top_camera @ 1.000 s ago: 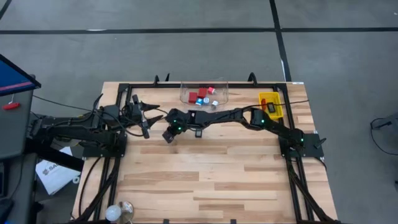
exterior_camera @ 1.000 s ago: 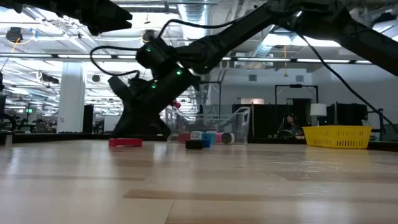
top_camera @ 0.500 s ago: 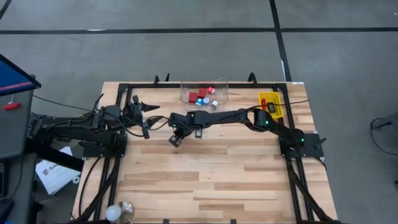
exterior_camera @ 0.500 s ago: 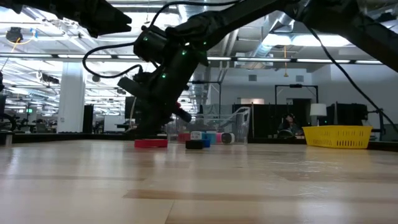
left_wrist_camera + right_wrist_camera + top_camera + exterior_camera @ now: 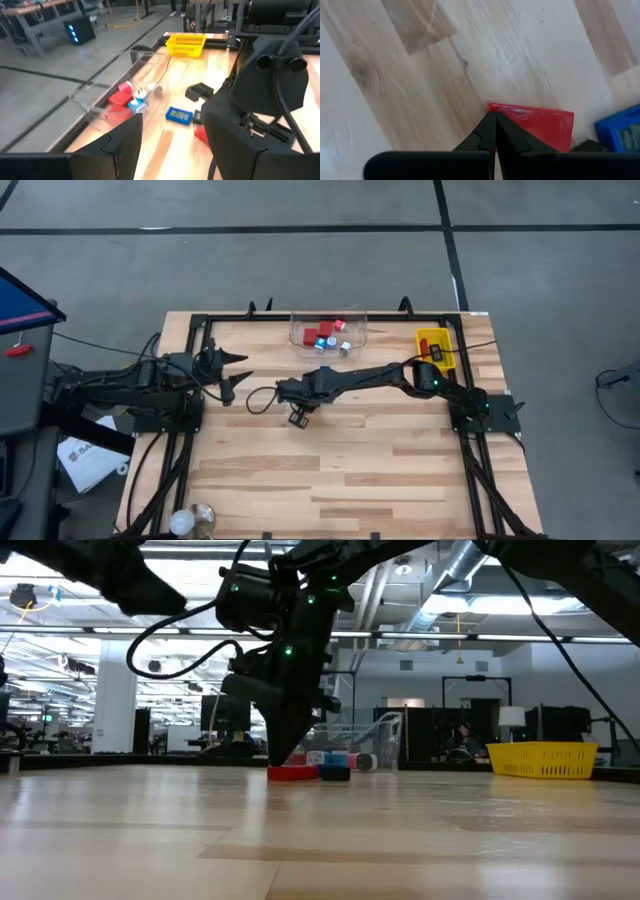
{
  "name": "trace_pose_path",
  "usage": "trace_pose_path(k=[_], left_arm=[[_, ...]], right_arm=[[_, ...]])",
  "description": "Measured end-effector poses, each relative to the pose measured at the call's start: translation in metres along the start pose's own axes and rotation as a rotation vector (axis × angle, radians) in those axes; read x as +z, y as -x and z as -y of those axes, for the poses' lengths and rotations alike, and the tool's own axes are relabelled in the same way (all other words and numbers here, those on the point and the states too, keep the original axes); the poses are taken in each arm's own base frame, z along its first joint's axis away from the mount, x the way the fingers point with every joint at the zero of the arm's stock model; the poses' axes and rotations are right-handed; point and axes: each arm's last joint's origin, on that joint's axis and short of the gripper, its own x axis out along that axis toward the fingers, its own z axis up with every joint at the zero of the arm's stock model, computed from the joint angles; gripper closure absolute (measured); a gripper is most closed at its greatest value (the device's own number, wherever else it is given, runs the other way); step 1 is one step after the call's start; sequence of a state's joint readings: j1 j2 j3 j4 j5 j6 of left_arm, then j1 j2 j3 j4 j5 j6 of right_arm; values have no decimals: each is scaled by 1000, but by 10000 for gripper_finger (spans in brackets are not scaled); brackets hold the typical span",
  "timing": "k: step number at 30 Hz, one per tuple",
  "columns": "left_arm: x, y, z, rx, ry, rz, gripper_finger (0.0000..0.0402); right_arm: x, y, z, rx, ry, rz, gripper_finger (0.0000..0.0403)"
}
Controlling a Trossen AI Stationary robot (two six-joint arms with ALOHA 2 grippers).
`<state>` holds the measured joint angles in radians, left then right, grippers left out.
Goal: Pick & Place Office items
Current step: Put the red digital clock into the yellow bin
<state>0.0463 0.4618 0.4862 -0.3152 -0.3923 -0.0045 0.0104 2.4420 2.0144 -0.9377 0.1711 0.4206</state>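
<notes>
A flat red office item (image 5: 535,124) lies on the wood. My right gripper (image 5: 493,115) is shut, its tips at the item's edge; the low view shows it coming down on the item (image 5: 293,773). A dark block (image 5: 335,773) lies just right of it, and a flat blue item (image 5: 620,131) is close by. More red and blue pieces sit in the clear tub (image 5: 328,330). My left gripper (image 5: 175,150) is open, hovering left of them (image 5: 236,370) and touching nothing. My right gripper meets the flat red item at one edge (image 5: 496,107) with the tips of its shut fingers, coming steeply from above. The item lies flat on the table. Whether the tips press on its top or only butt against its side cannot be told.
The yellow tray (image 5: 435,345) stands at the far right, and the tub at the far middle. A black frame runs round the table edges (image 5: 200,320). A white bulb-like object (image 5: 185,523) lies at the near-left corner. Bare wood stretches across the near half (image 5: 340,470).
My right gripper has moved toward the table's right and somewhat toward the near edge, staying low. The flat red item has slid along the table with it, toward the right, and now lies beside the dark block. My left arm has drawn back slightly leftward.
</notes>
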Motion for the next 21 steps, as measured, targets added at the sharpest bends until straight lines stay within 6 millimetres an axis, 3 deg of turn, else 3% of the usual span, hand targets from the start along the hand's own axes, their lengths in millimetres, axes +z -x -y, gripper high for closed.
trace_pose_path(k=[5, 10, 18, 21], left_arm=[[-7, 9, -2, -74, 69, -7, 192], [-13, 7, 0, -85, 84, -1, 192], [-11, -2, 3, -84, 85, 2, 192], [-8, -5, 5, -85, 93, 25, 192]], right_arm=[[-4, 8, -4, -27, 29, 6, 403], [-18, 15, 3, -36, 5, 8, 403], [-72, 37, 12, 10, -90, 128, 403], [-88, 66, 8, 99, -133, 340, 403]])
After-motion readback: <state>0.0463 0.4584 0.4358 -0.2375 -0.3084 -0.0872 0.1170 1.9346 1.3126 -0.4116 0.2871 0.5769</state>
